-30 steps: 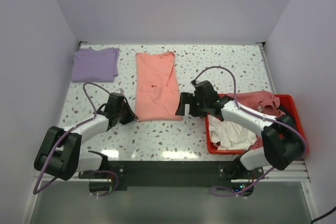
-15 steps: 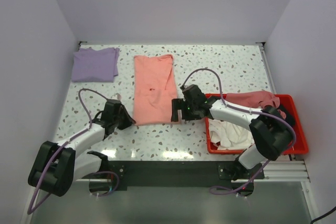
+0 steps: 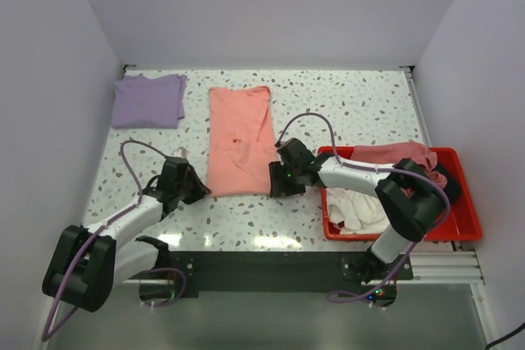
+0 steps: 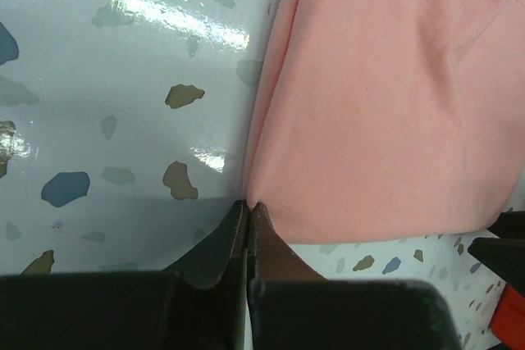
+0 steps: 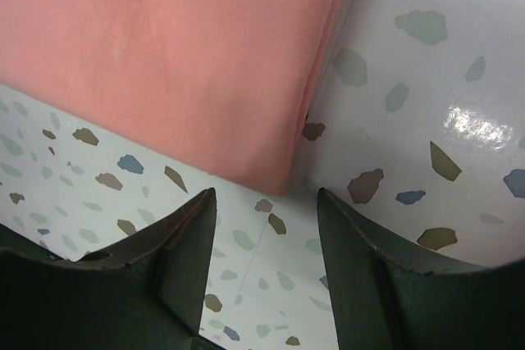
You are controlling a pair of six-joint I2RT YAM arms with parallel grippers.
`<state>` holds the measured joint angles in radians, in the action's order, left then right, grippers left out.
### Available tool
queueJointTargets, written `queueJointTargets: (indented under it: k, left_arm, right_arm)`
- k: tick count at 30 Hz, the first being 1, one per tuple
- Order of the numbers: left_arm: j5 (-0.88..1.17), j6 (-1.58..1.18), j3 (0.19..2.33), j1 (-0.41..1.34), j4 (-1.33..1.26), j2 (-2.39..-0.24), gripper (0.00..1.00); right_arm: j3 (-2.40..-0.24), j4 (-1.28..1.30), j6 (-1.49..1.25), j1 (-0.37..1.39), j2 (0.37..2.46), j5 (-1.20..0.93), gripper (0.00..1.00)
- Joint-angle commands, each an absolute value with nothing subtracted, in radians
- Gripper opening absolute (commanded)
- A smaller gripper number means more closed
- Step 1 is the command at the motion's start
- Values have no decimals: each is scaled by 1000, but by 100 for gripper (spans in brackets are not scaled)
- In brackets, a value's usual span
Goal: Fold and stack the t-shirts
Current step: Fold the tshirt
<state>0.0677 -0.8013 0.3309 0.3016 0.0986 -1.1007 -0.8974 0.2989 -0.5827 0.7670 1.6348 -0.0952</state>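
Two corners of the salmon-pink t-shirt (image 3: 239, 141) are being addressed as it is lying flat mid-table, well apart from the lavender t-shirt (image 3: 149, 100) at the far left. The left gripper (image 4: 248, 206) is pinching the near-left corner, jaws closed on the cloth. The right gripper (image 5: 262, 202) is hovering with jaws parted, just short of the near-right corner. Closing from there risks catching nothing, and a one-sided lift would be skewing the fold.
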Motion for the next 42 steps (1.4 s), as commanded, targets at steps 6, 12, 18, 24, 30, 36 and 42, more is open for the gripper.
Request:
queueJointTargets:
  k: [6,12,18,24,30,36,42]
  left_arm:
    - [37,-795,316,301,163,-1104,0]
    - [41,-796,316,301,163,-1106,0]
    - [54,-808,298,301,181,-1094,0]
    - [138,-859,218,314,204,-997,0]
    - [91,-975,224,465,416,-777,0]
    - [66,-1063,304,552,622,-557,0]
    - [3,-1078,517,554,866,-440,0]
  right_arm:
    - [-951,265,-571,775,1677,-83,40]
    - [-933,229,-534,778,1680,-95,24]
    - [-893,172,-502,801,1657,-121,0]
    - [-801,201,-518,857,1548,-84,0]
    - [-707,345,-525,891,1370,-98,0]
    - [-689,500,-532,917,1200,-218,0]
    - [-770,676,-514,930,1088,-368,0]
